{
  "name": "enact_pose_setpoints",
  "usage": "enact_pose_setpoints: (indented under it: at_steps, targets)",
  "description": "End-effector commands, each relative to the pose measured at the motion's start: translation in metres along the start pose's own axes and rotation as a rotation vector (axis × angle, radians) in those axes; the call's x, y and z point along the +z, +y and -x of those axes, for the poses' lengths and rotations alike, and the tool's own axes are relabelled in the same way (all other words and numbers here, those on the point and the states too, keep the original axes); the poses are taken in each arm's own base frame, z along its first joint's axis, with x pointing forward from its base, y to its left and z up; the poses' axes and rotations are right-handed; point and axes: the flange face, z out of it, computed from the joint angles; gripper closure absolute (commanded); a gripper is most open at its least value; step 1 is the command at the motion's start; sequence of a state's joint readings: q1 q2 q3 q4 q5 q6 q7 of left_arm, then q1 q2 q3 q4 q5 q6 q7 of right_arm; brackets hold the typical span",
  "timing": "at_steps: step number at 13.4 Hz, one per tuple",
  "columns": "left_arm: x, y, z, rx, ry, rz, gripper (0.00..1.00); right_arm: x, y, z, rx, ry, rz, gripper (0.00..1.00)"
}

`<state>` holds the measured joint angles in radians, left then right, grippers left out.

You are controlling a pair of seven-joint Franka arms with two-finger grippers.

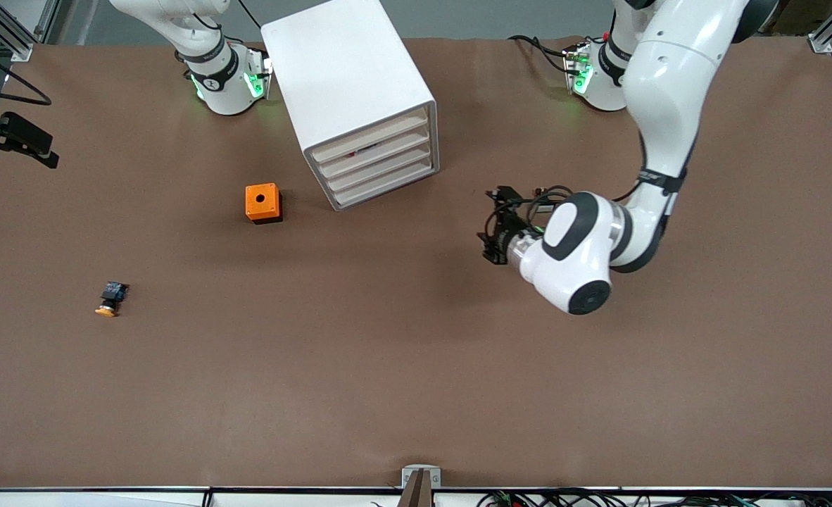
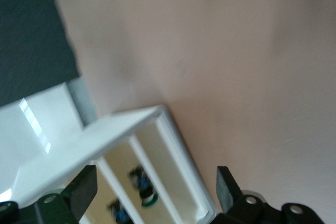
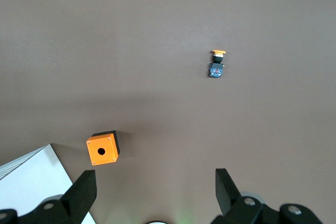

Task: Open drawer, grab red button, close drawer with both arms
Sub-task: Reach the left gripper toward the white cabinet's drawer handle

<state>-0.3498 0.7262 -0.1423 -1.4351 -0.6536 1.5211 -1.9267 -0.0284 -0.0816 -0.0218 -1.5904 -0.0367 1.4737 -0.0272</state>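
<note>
The left gripper (image 1: pixel 490 229), fingers spread wide and empty, is facing the drawer (image 1: pixel 376 146) fronts, nearer than the waiting right arm.

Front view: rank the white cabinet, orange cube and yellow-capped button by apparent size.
1. Big white rounded-corner plastic cabinet, by far the largest.
2. Orange cube with a hole in its top.
3. Small push button with orange-yellow cap and dark body, the smallest.

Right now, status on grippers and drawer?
Left gripper open beside cabinet. Right gripper open, waiting. Drawers all shut. Red button not clearly seen.
</note>
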Motion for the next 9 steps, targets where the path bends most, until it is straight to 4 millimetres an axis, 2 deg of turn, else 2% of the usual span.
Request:
enact_pose_setpoints:
  at_steps: [1, 3, 4, 8, 9]
  targets:
    - [0.037, 0.011, 0.014, -0.105, -0.082, -0.123, 0.0, -0.005, -0.002, -0.002, -0.006, 0.002, -0.015, 0.0]
    - [0.085, 0.013, 0.033, -0.188, -0.063, -0.189, 0.0, -0.005, -0.002, -0.002, -0.006, 0.002, -0.015, 0.0]
    - [0.097, 0.013, 0.039, -0.217, -0.066, -0.213, 0.0, -0.005, -0.002, -0.002, -0.006, 0.002, -0.015, 0.0]
    - [0.132, 0.003, 0.06, -0.272, -0.046, -0.263, 0.0, -0.004, -0.002, -0.002, -0.007, 0.0, -0.015, 0.0]
    - [0.133, 0.003, 0.061, -0.276, -0.048, -0.266, 0.0, -0.004, -0.001, -0.002, -0.006, 0.0, -0.015, 0.0]
